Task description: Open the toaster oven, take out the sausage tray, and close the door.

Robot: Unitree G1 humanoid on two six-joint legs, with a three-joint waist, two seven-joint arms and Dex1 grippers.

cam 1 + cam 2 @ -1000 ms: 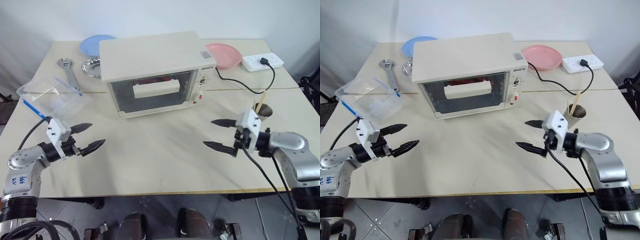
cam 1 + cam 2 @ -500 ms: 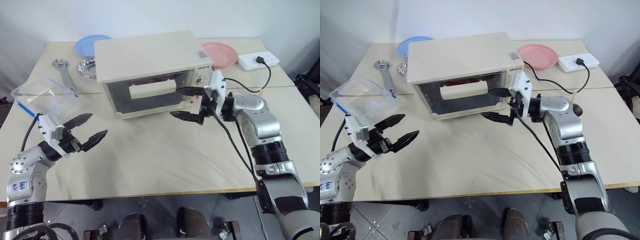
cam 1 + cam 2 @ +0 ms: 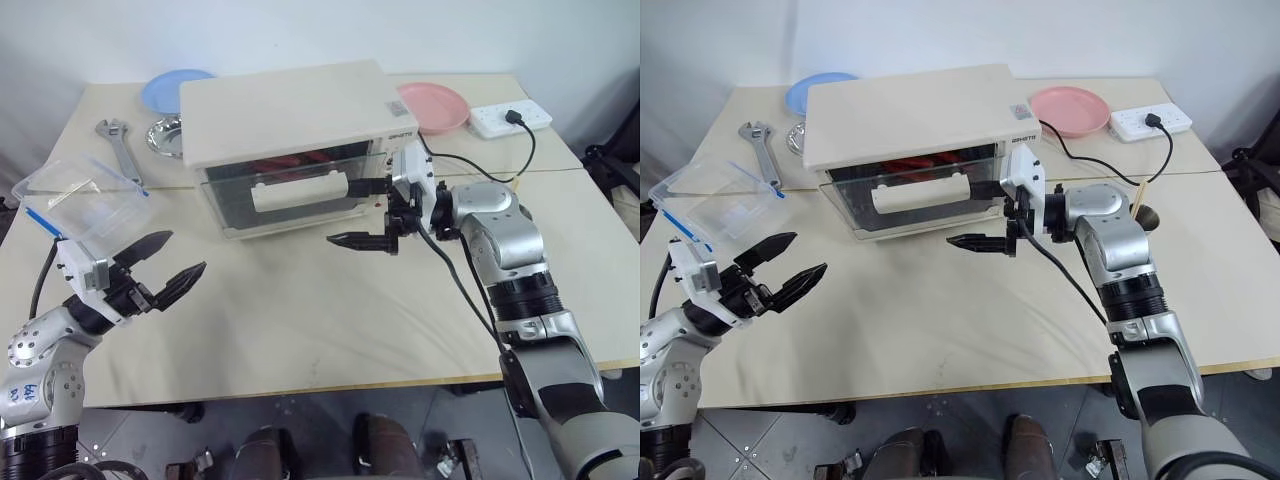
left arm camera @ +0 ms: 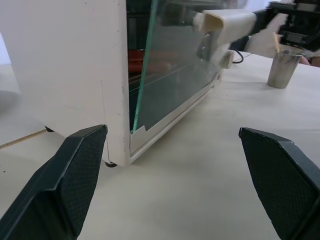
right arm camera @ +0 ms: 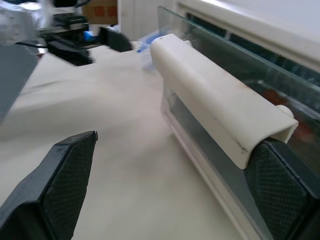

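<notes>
Since a second ago, my right tool [image 3: 358, 212] is reaching in from the tabletop's [image 3: 320, 310] right side to the door handle [image 3: 300, 192], and the door [image 3: 290, 190] is starting to tip open at the top. Sitting at the tabletop's back middle is the boxy cream toaster oven [image 3: 290, 110]; red sausages on the tray [image 3: 285, 165] are showing through smooth glass. Both tools are staying spread wide, the left tool [image 3: 165, 268] gripping nothing. I'm judging my upper finger could slip off the rounded plastic bar, letting the door snap back.
</notes>
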